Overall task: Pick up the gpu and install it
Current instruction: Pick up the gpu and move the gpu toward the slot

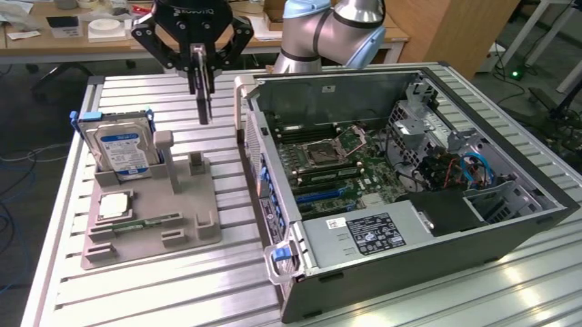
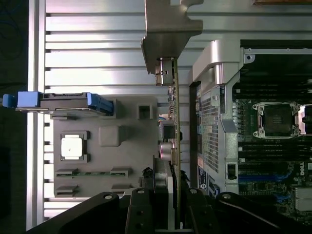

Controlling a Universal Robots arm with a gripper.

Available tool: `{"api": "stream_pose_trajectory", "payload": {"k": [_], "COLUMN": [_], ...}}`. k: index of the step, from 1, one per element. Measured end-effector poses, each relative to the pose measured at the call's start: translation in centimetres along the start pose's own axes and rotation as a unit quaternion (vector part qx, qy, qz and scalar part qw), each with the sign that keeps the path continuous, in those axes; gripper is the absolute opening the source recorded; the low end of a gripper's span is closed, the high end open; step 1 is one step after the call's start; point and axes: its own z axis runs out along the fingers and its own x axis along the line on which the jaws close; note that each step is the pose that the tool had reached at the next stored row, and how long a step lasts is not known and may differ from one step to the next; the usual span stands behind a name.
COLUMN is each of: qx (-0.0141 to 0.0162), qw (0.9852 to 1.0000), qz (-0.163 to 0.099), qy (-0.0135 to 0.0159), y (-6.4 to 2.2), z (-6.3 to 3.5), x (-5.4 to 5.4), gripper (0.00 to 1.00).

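The gpu is clamped edge-on in the clenched hand and hangs beneath it, between the moulded grey tray and the open sheet-metal case. The thin tan board is best held vertical, so that its stiff silver bracket is spared knocks.

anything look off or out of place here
Nothing stands out. The gripper holds the gpu upright in the air near the grey tray, the hard drive stands straight in its slot, and the open computer case looks undamaged.
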Motion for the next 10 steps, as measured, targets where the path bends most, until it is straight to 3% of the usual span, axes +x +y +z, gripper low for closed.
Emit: {"api": "stream_pose_trajectory", "payload": {"k": [10], "qx": [0.0000], "qw": [1.0000], "qz": [0.000], "qy": [0.0000], "y": [0.02], "z": [0.00], "x": [-0.62], "gripper": [0.28]}}
